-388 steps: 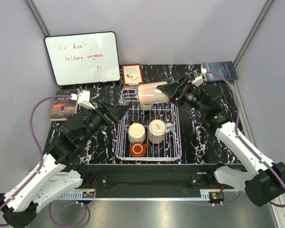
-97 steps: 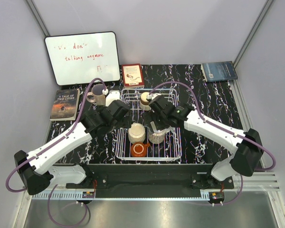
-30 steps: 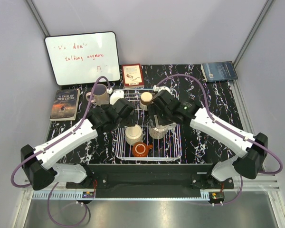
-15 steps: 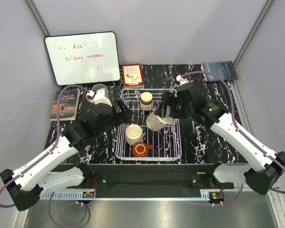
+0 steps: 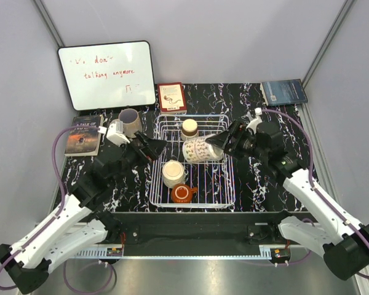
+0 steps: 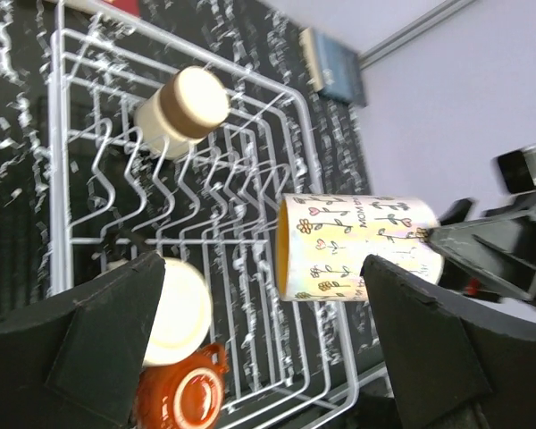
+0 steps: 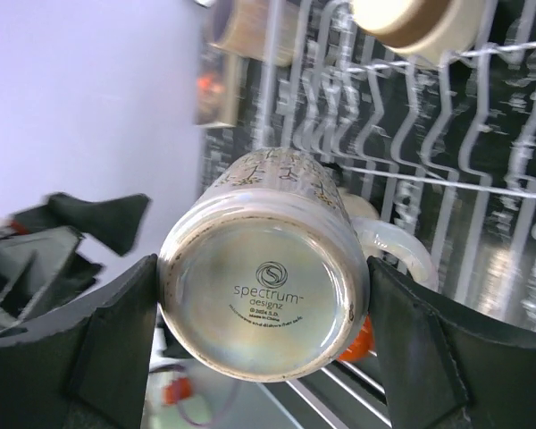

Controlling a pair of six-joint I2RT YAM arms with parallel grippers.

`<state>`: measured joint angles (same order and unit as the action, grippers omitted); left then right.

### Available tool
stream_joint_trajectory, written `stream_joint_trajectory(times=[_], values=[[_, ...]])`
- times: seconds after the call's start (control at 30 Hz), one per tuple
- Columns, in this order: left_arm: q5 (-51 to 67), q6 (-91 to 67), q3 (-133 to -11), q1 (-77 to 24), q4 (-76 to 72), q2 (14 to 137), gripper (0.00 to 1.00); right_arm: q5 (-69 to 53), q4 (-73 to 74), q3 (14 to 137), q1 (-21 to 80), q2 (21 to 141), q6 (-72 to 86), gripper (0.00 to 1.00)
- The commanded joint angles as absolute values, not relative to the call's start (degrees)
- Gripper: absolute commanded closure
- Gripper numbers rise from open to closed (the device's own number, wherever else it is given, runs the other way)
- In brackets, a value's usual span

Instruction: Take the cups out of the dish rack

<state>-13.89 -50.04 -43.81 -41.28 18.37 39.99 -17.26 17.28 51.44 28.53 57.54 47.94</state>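
Note:
The white wire dish rack (image 5: 218, 184) sits mid-table. My right gripper (image 5: 218, 146) is shut on the speckled flower-print mug (image 5: 198, 150), holding it on its side above the rack; the right wrist view shows its base (image 7: 266, 299) between the pads. In the rack stand the brown-rimmed cream mug (image 5: 189, 129), the cream mug (image 5: 173, 173) and the orange-red mug (image 5: 181, 194). The pale pink mug (image 5: 130, 121) stands on the table left of the rack. My left gripper (image 5: 151, 147) is open and empty at the rack's left edge; its view shows the held mug (image 6: 357, 246) and the rack (image 6: 80, 170).
A whiteboard (image 5: 106, 75) leans at the back left. A book (image 5: 83, 136) lies at the left edge, a red card (image 5: 171, 97) behind the rack, and a blue book (image 5: 284, 92) at the back right.
My right gripper has lifted the speckled mug a little, turning it more onto its side. My left arm has moved down a little.

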Motion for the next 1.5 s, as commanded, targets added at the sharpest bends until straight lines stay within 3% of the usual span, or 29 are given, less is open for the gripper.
stream_joint_trajectory(times=[0.0, 0.23, 0.43, 0.63, 0.9, 1.3, 1.47], values=[[-4.9, -52.4, -43.2, -37.8, 9.1, 39.8, 0.01, -29.8, -15.8, 46.2, 25.6, 53.9, 64.1, 1.0], [12.2, -56.9, -39.9, -31.8, -2.9, 41.7, 0.01, -34.8, -32.5, 41.0, 24.3, 56.3, 73.2, 1.0], [18.2, -58.3, -40.9, -31.7, -10.4, 45.4, 0.21, -36.2, -34.2, 40.7, 23.8, 56.9, 74.0, 1.0], [18.5, -58.4, -41.4, -31.7, -12.8, 46.1, 0.24, -37.4, -34.1, 41.0, 23.1, 57.4, 74.1, 1.0], [21.7, -61.3, -39.6, -31.7, -20.7, 47.9, 0.44, -38.8, -34.2, 41.5, 22.5, 58.5, 74.1, 1.0], [27.8, -67.5, -37.4, -31.7, -32.6, 53.1, 0.49, -40.3, -35.2, 41.5, 22.4, 59.7, 74.5, 1.0], [29.1, -68.9, -36.7, -31.8, -36.0, 54.4, 0.6, -41.0, -35.7, 41.5, 22.4, 60.0, 74.8, 1.0]])
